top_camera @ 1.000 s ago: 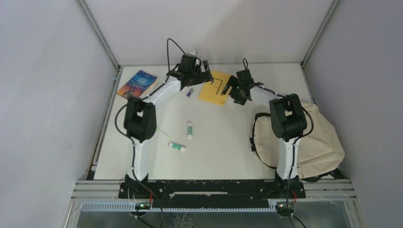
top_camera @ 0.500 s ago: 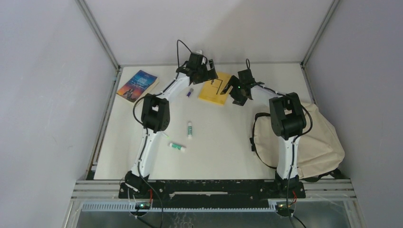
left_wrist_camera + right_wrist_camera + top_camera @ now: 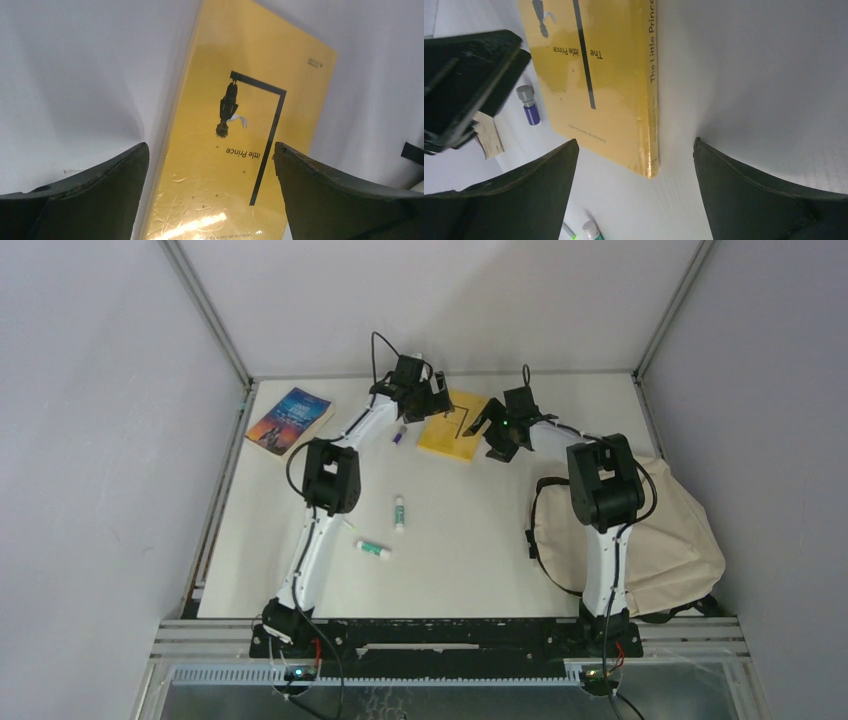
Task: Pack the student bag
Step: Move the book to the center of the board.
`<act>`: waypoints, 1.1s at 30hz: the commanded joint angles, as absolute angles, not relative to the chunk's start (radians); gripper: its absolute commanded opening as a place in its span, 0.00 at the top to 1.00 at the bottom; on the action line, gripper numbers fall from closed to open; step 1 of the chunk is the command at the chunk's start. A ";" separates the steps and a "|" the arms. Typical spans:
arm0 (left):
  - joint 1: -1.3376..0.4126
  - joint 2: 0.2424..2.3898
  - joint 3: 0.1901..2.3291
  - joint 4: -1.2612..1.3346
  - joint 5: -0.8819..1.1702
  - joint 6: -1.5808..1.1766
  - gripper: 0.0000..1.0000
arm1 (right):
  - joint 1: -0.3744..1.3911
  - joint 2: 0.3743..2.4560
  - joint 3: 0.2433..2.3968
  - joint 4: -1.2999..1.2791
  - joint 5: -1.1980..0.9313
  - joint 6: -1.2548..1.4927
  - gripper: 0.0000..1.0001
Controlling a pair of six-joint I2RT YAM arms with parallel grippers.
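Right now I'm on the pick-up step: left end effector (image 3: pixel 210 150) and right end effector (image 3: pixel 636 145) both gape empty over the yellow book (image 3: pixel 452 430), lying flat at the far side of the tabletop (image 3: pixel 480 550). The student bag (image 3: pixel 670 530) slumps at the right edge, well apart. Next, I reckon, comes an edge grip on the book. Only the right wrist view shows its spine; only the top view shows the bag.

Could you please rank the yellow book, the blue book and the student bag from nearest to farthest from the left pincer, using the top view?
1. The yellow book, right beside the left pincer, far centre.
2. The blue book, far left corner.
3. The student bag, near right edge.
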State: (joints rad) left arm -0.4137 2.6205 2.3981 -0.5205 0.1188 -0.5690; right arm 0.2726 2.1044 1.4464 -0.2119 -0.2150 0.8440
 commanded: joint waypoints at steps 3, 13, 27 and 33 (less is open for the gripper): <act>-0.412 2.620 2.428 -0.569 0.220 -0.592 0.04 | 0.261 2.167 1.509 -0.192 -0.258 0.873 0.08; -0.448 2.403 2.111 -0.478 0.334 -0.586 0.08 | 0.264 2.128 1.436 -0.178 -0.297 0.826 0.18; -0.579 1.883 1.397 -0.303 0.287 -0.548 0.05 | 0.387 1.738 0.931 -0.098 -0.333 0.752 0.37; -0.575 1.745 1.262 -0.307 0.192 -0.537 0.00 | 0.401 1.556 0.823 -0.154 -0.327 0.706 0.32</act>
